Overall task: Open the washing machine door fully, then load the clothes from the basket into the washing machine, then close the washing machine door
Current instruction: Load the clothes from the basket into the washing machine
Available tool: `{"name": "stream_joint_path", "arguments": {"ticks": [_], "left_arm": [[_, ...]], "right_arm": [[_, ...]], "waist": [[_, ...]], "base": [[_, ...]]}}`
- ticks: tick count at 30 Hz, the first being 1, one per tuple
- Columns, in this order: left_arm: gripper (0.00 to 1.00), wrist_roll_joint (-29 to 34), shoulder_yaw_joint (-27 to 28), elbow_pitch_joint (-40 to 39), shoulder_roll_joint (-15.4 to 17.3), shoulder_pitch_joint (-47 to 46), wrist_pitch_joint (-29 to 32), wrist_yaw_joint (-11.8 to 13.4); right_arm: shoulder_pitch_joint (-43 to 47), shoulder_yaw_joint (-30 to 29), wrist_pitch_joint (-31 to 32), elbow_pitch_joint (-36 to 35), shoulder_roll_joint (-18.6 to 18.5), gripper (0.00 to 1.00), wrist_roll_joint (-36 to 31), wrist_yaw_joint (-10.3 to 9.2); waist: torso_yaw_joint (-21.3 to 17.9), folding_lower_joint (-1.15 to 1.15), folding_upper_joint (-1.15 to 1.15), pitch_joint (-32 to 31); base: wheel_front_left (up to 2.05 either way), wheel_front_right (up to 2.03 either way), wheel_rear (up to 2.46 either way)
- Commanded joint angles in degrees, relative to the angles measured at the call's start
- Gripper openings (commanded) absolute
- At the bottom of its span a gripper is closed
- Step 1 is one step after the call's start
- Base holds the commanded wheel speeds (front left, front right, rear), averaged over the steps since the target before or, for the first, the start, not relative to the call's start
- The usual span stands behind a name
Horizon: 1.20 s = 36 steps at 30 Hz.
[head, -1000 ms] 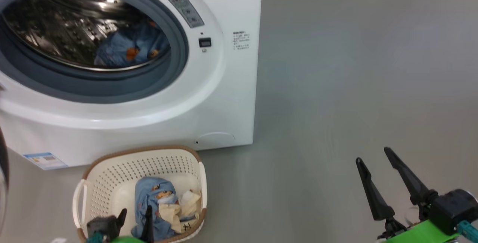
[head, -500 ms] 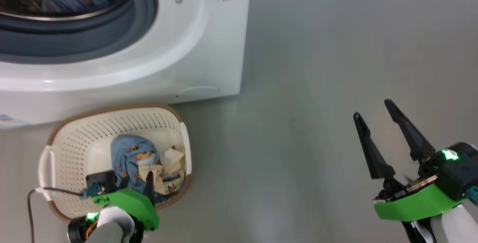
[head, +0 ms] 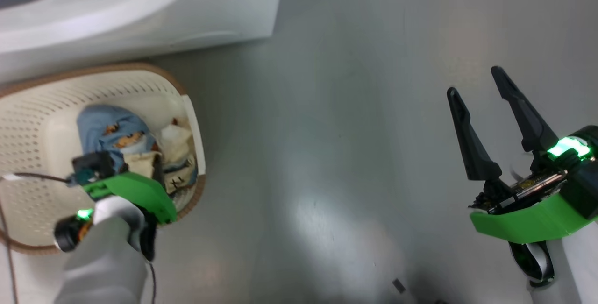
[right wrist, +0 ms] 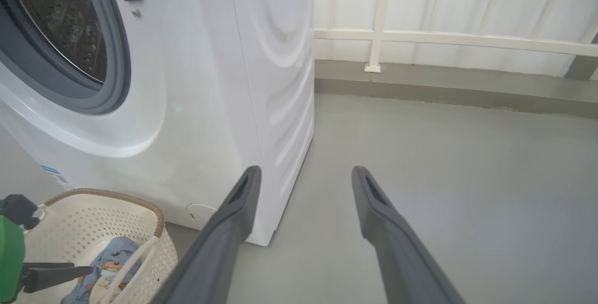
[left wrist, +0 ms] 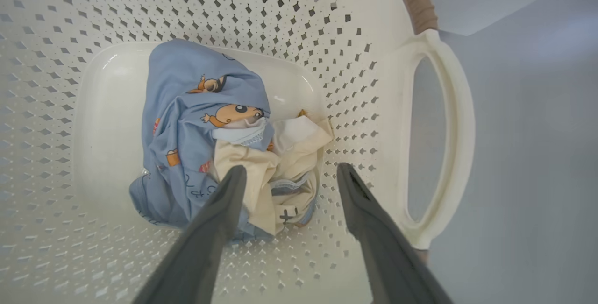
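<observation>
With left end effector [left wrist: 290,168] spread open just above the clothes [left wrist: 201,145] heaped in the basket [left wrist: 327,38] by the washing machine [right wrist: 210,84], right end effector [head: 474,81] released over the floor [head: 327,154]: risk of pinching one loose fold, or snagging the perforated wall.

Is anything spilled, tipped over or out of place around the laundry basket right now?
Nothing much stands out. The basket sits upright beside the washing machine, with the clothes bunched inside it, none hanging out. The left claw hangs open above them. One small dark fleck lies on the floor; too small to identify.
</observation>
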Motion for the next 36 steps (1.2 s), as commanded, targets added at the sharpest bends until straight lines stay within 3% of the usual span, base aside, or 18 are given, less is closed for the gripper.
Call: {"name": "stream_joint_path", "arguments": {"ticks": [1, 9, 19, 20, 21, 22, 23, 36], "left_arm": [[1.0, -0.41, 1.52, 0.18, 2.82, -0.39, -0.07, 0.81], [1.0, -0.26, 1.87, 0.94, 8.44, -6.69, 2.09, 4.82], [1.0, 0.82, 0.44, 1.22, 11.74, -10.86, 6.42, 7.54], [0.88, 0.85, 0.36, 1.23, 11.91, -11.18, 6.54, 7.66], [0.49, 0.95, 0.21, 1.24, 12.07, -11.48, 6.65, 7.83], [0.31, 1.11, 0.01, 1.25, 12.24, -11.75, 6.74, 8.02], [0.0, 1.21, -0.17, 1.26, 12.36, -11.91, 6.86, 8.1], [0.0, 0.51, -0.71, 1.32, 11.65, -10.69, 4.18, 6.73]], "right_arm": [[0.26, 0.97, -0.26, -1.73, -0.41, 1.0, 0.87, 0.09], [-1.12, 0.45, -0.26, -3.54, 0.26, 1.0, 1.13, 0.09], [-2.48, 1.66, -0.26, -5.54, 0.49, 1.0, 1.28, 0.09], [-2.51, 1.66, -0.26, -5.74, 0.52, 1.0, 1.28, 0.09], [-2.48, 1.59, -0.26, -5.89, 0.54, 1.0, 1.26, 0.09], [-2.42, 1.53, -0.26, -5.91, 0.57, 1.0, 1.24, 0.09], [-2.34, 1.5, -0.26, -5.87, 0.59, 1.0, 1.19, 0.09], [-2.52, 0.94, -0.26, -5.52, 0.28, 1.0, 0.78, 0.09]], "waist": [[-2.96, -0.01, 0.0, 8.4], [-4.41, -0.01, 0.0, 15.35], [-5.55, -0.01, 0.0, 19.64], [-5.65, -0.01, 0.0, 19.92], [-5.71, -0.01, 0.0, 20.15], [-5.79, -0.01, 0.0, 20.36], [-5.8, -0.01, 0.0, 20.45], [-4.34, -0.01, 0.0, 19.13]], "base": [[0.0, 0.0, 0.0], [0.0, 0.0, 0.0], [0.0, 0.0, 0.0], [0.0, 0.0, 0.0], [0.0, 0.0, 0.0], [0.0, 0.0, 0.0], [0.0, 0.0, 0.0], [0.0, 0.0, 0.0]]}}
